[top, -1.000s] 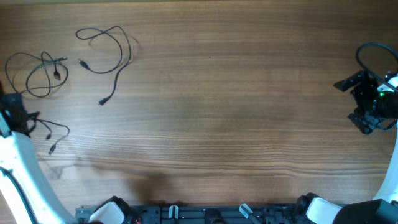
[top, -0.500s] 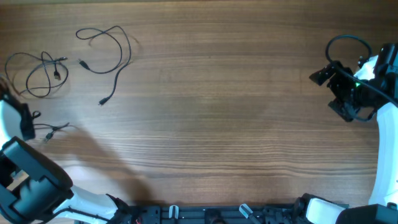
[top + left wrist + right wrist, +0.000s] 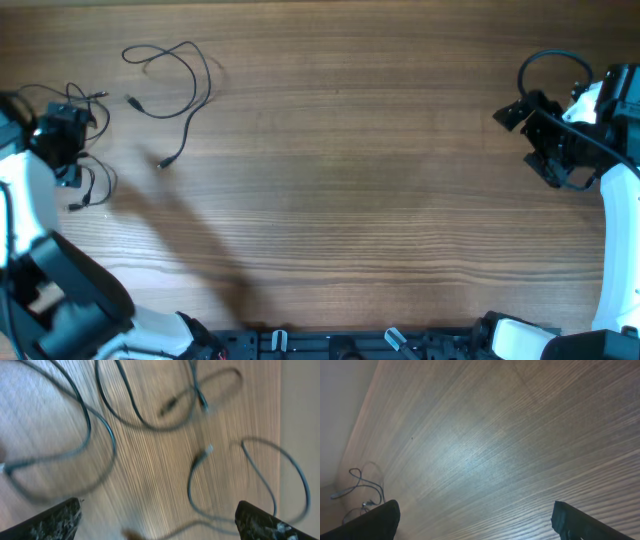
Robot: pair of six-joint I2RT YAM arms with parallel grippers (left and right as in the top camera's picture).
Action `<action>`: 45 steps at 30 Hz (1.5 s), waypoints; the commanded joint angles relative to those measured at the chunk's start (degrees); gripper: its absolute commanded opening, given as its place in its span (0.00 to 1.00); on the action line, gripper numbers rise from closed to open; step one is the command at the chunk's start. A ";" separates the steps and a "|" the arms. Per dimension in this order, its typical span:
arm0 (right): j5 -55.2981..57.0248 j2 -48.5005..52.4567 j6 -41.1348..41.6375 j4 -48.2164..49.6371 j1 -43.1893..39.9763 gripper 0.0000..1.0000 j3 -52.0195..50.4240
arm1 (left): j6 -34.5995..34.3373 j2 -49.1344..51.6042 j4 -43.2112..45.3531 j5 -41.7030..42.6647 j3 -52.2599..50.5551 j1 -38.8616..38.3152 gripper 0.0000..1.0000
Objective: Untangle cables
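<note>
Wood-grain bench (image 3: 350,200) | left fingers (image 3: 55,520) spread apart, empty, above strands at far-left edge | right fingers (image 3: 370,522) apart, empty, far right | black cables (image 3: 190,117) loose at left end, one strand lying separate.

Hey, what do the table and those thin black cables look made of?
Table: wood or wood-look laminate, by its grain lines; smooth, soft sheen. Cables: likely rubber or plastic sheathing, matte black, bending in loose loops.
</note>
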 commanded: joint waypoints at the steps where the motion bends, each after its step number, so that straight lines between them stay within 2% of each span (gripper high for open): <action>1: 2.12 -0.61 -0.79 -0.63 0.17 1.00 1.01 | -1.44 -11.54 -1.77 -10.05 0.20 -4.76 1.00; 6: 2.51 -0.61 -0.09 -0.57 0.17 1.00 1.01 | -1.42 -20.37 -1.99 -9.62 0.20 -14.73 1.00; 12: 4.31 -0.61 -0.13 -0.57 0.17 1.00 1.01 | 8.31 -20.76 1.79 -1.44 0.20 -26.51 1.00; 16: 8.41 -0.61 -0.15 -0.44 0.17 1.00 1.01 | 8.52 -21.44 4.07 -1.49 0.20 -31.87 1.00; 18: 9.68 -0.61 -3.58 -2.73 0.17 1.00 1.01 | 10.56 -22.14 3.61 -1.49 0.20 -32.79 1.00; 21: 5.38 -0.63 -12.41 -2.29 0.17 1.00 1.01 | 12.76 -24.02 1.31 -1.55 0.20 -33.03 1.00; 24: 4.39 -2.82 -15.21 -2.34 0.17 0.99 1.01 | 16.09 -28.70 -1.33 -2.12 0.20 -33.03 1.00; 31: 4.39 -22.32 -23.23 -2.40 0.17 1.00 1.01 | 17.25 -40.46 -6.12 -2.12 0.20 -33.03 1.00; 35: 4.46 -35.21 -25.68 -2.38 0.17 1.00 1.01 | 17.25 -42.88 -10.47 -2.12 0.20 -33.03 1.00; 39: 4.46 -43.01 -25.64 -2.36 0.17 1.00 1.01 | 17.22 -42.40 -13.40 -2.12 0.17 -33.03 1.00; 45: 4.44 -46.01 -25.59 -3.02 0.17 1.00 1.01 | 17.22 -39.60 -14.93 -2.12 0.17 -33.03 1.00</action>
